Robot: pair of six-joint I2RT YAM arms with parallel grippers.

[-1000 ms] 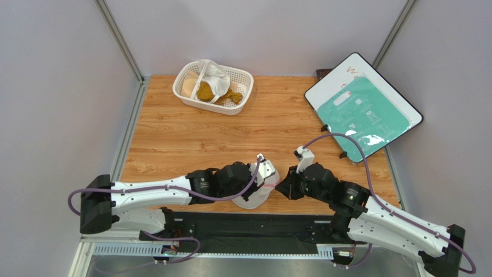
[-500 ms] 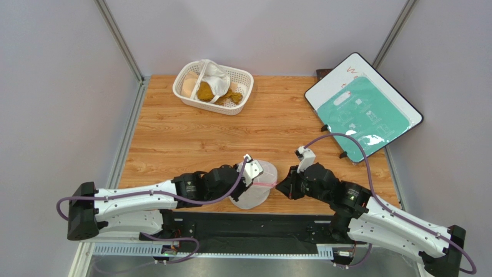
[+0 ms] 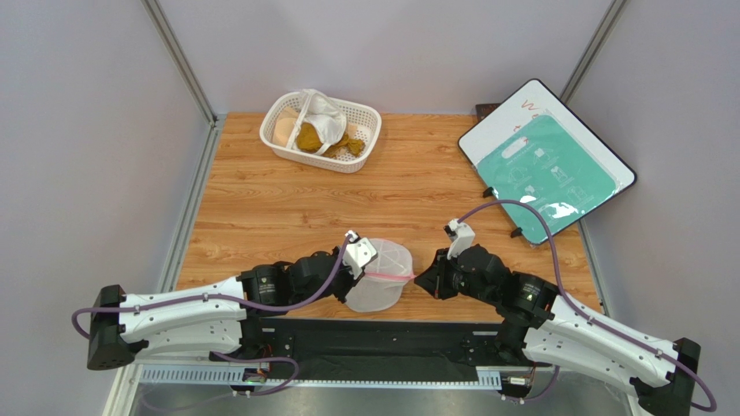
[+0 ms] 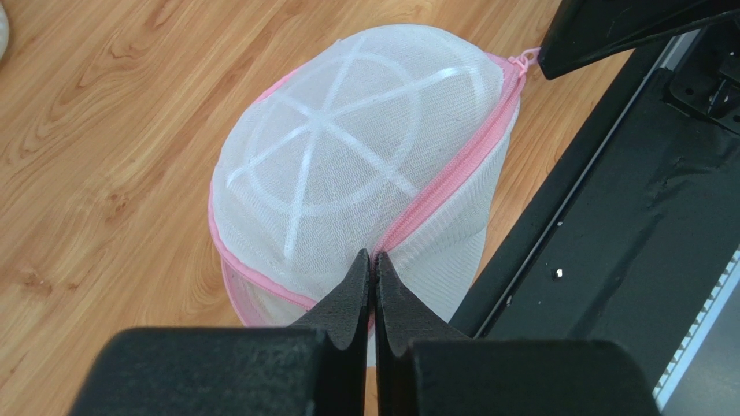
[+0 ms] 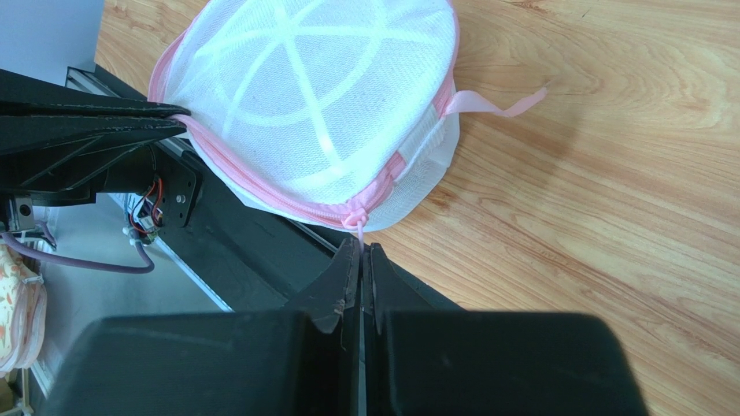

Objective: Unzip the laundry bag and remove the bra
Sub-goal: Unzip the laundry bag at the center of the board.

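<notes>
The laundry bag [image 3: 380, 273], a round white mesh pouch with pink zipper trim, is held up above the table's near edge between my arms. It also shows in the left wrist view [image 4: 356, 173] and the right wrist view [image 5: 321, 104]. My left gripper [image 4: 373, 256] is shut on the bag's pink zipper seam at its left side [image 3: 358, 276]. My right gripper [image 5: 361, 246] is shut on the pink zipper pull [image 5: 357, 221] at the bag's right end [image 3: 420, 278]. The bag hangs just short of the black front rail. The zipper looks closed. The bra is hidden.
A white lattice basket [image 3: 276, 139] holding mustard-brown and white cloths stands at the back left. A large white board with a green sheet on it leans at the back right. A pink ribbon loop [image 5: 499, 104] trails from the bag. The black rail [image 3: 373, 338] runs along the near edge.
My left arm has drawn back to the left, sliding along the bag's zipper. The bag has shifted only slightly left. The right gripper has stayed almost still.
</notes>
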